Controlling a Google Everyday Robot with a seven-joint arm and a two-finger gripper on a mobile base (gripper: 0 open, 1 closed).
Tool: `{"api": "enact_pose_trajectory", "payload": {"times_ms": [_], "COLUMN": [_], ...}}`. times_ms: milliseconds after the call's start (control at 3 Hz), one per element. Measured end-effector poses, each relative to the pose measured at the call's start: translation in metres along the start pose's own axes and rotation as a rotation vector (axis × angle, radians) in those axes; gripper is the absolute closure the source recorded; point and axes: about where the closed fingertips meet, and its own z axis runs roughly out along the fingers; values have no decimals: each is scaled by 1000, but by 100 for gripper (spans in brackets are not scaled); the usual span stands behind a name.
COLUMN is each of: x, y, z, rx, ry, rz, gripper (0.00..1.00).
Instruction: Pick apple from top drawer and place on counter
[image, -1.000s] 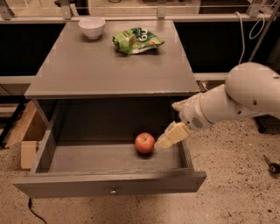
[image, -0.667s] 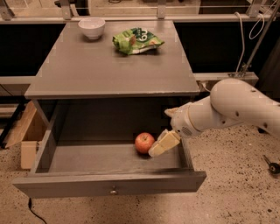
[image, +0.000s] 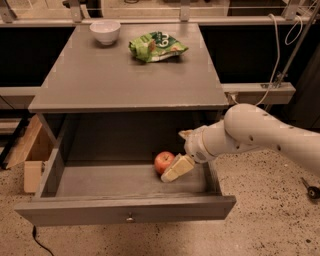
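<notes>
The apple (image: 162, 160), small and red, lies inside the open top drawer (image: 125, 210), right of centre, about midway between front and back. My gripper (image: 175, 169) reaches into the drawer from the right on the white arm (image: 260, 132) and sits right against the apple's lower right side. The counter (image: 125, 75) is the flat grey top of the cabinet, above and behind the drawer. The drawer's knob (image: 130, 218) shows on the front panel.
A white bowl (image: 105, 31) stands at the counter's back left and a green snack bag (image: 156, 46) at the back centre. A wooden box (image: 31, 152) stands on the floor left of the cabinet. A rail and cables run at the right.
The arm has moved left and lower into the drawer, bringing the gripper from a little right of the apple to right beside it. The apple has not moved.
</notes>
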Motion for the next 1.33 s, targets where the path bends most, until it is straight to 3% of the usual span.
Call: {"api": "enact_pose_trajectory", "payload": {"times_ms": [1000, 1333], "x": [21, 25], "y": [0, 1], "z": [49, 58], "rx": [-48, -51], "ry": [-8, -3], "rz": [21, 21], "gripper": [0, 19]}}
